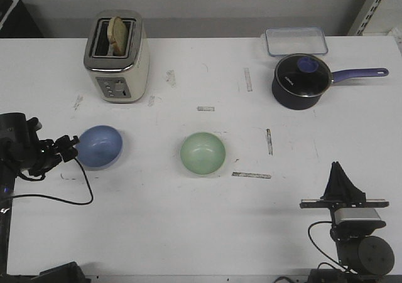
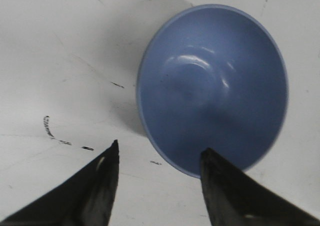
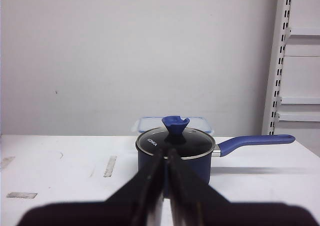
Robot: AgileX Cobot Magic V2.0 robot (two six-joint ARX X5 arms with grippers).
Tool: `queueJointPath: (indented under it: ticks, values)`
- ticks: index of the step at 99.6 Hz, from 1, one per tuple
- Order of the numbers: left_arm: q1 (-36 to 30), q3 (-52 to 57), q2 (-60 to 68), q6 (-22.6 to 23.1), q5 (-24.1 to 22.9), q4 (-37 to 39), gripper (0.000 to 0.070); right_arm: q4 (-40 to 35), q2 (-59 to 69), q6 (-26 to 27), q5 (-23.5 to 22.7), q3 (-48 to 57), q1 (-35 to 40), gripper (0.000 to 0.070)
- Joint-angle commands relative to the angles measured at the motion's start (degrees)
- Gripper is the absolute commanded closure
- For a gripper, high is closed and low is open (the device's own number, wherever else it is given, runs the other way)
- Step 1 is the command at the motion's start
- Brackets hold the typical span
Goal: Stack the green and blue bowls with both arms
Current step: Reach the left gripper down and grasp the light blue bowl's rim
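Pale periwinkle-blue round bowl [image 1: 99,147] on white desk [image 1: 188,220], at 3 o'clock, just beside left claw [image 1: 68,146], claw spread wide, empty. Mint-green round bowl [image 1: 203,154] mid-desk. Right claw [image 1: 340,170] pinched closed, well apart; left arm nearer.

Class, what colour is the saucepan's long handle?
Purple-blue long handle on the dark lidded saucepan; clearest in the right wrist view.

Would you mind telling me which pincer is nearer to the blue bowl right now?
The left. The left pincer is open right at the blue bowl, one finger over its rim. The right pincer is shut, far across the table beyond the green bowl.
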Motion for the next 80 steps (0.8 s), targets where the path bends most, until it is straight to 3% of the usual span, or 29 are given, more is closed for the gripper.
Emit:
queueJointPath:
  ticks: [1, 61, 80]
  values:
    - [0.4, 1.0, 1.8, 1.3, 0.1, 0.3, 0.0292, 0.8, 0.0, -0.2, 0.0, 0.4, 0.0, 0.07]
    - [-2.1, 1.0, 15.5, 1.4, -1.7, 5.9, 0.0313, 0.8, 0.0, -0.2, 0.0, 0.4, 0.0, 0.07]
    - [-2.7, 1.0, 16.4, 1.6, -2.1, 7.6, 0.0578, 0.8, 0.0, -0.2, 0.0, 0.4, 0.0, 0.07]
